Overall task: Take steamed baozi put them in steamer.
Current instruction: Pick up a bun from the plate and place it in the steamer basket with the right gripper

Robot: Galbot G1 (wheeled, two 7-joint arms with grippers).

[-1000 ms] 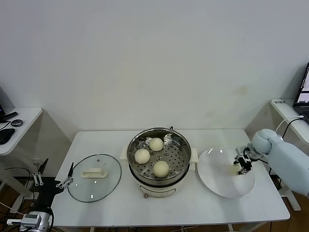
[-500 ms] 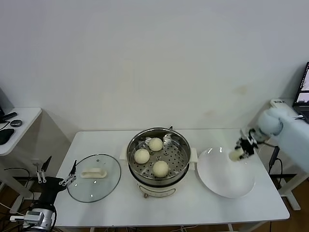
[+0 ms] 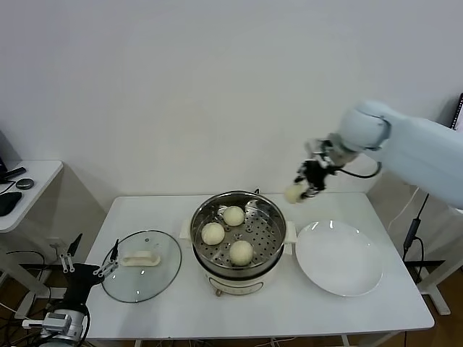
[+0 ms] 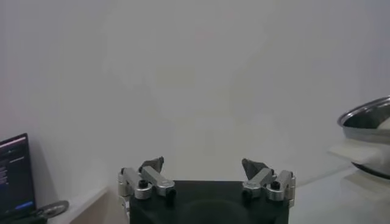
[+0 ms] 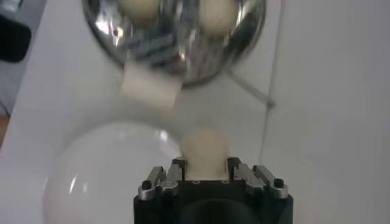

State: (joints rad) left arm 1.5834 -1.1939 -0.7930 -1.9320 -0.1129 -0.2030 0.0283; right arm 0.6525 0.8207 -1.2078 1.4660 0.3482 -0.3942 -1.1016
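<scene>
3 baozi (image 3: 234,215) in steamer (image 3: 239,231), 1 baozi (image 3: 294,193) clamped in R gripper (image 3: 304,186), L gripper (image 3: 90,265) wide

Plain white wall (image 3: 217,87) behind, white rectangular worktop (image 3: 181,303) in front of it, white side desk (image 3: 29,181) at left with dark items, laptop edge (image 3: 459,119) at far right, even light

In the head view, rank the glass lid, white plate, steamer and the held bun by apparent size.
1. steamer
2. white plate and glass lid: look about alike
3. bun in the right end effector, raised off the table, so nearness may skew it
</scene>
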